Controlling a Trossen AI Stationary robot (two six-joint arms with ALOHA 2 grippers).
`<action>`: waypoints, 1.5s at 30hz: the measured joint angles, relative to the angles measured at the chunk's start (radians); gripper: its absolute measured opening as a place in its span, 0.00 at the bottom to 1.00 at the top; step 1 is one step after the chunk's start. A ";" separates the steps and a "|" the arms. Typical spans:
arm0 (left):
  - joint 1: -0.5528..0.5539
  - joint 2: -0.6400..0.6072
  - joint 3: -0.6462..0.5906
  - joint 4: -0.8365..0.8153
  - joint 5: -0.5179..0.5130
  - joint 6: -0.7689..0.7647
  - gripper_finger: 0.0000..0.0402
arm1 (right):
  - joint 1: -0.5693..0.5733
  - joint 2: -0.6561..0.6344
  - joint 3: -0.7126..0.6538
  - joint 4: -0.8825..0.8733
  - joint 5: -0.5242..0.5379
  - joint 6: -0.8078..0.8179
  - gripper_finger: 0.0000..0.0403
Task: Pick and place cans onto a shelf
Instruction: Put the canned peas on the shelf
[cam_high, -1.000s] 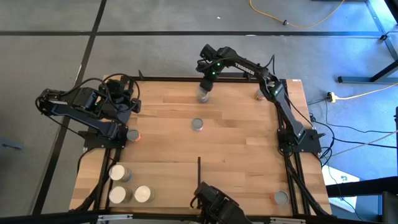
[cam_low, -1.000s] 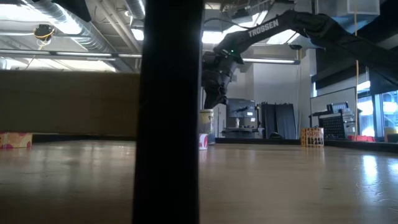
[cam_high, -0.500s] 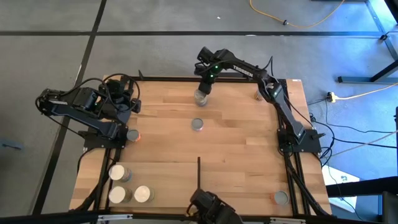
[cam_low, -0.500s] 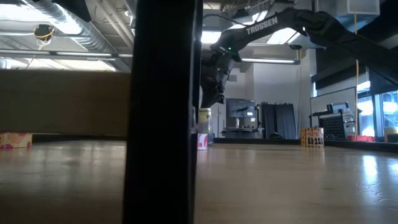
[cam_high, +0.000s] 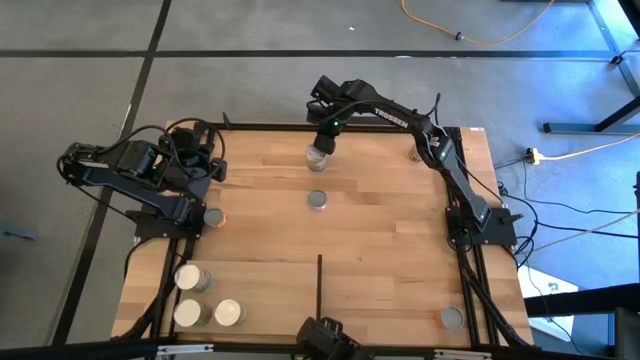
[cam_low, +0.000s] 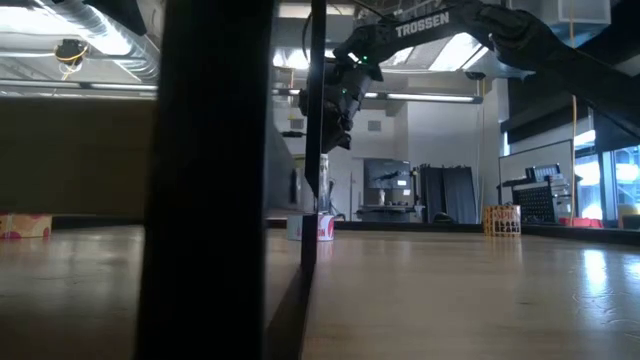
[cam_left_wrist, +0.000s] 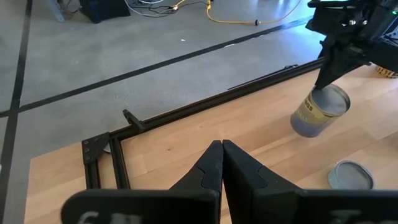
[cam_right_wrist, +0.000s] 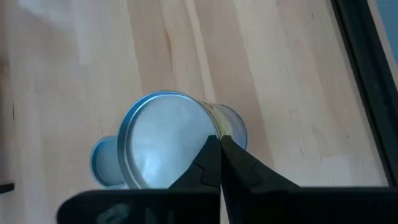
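Right pincer (cam_high: 319, 140) reaches to the upper middle of the high view, fingers pinched narrow on the rim of a yellow-labelled can (cam_high: 317, 156). That can hangs tilted, lifted off the counter (cam_high: 380, 250); the left wrist view shows it clear of the wood (cam_left_wrist: 320, 110). A second can (cam_high: 317, 200) stands just below it in the high view, near mid counter. Three pale-topped cans (cam_high: 200, 298) cluster at lower left, one (cam_high: 452, 318) at lower right, one (cam_high: 213, 217) at the left edge. The thin black divider (cam_high: 319, 283) stands at lower middle. Left pincer (cam_left_wrist: 221, 154) waits at the upper left counter edge, fingers closed together, holding nothing.
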 joint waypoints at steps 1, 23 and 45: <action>0.000 0.000 0.000 -0.001 0.000 0.000 0.00 | 0.003 -0.001 0.000 -0.001 0.008 0.001 0.00; 0.000 0.000 0.000 -0.002 0.052 0.064 0.00 | 0.047 -0.014 0.000 -0.075 0.048 0.000 0.00; 0.000 0.000 0.000 -0.002 0.051 0.095 0.00 | 0.087 -0.022 0.000 -0.168 0.037 -0.056 0.00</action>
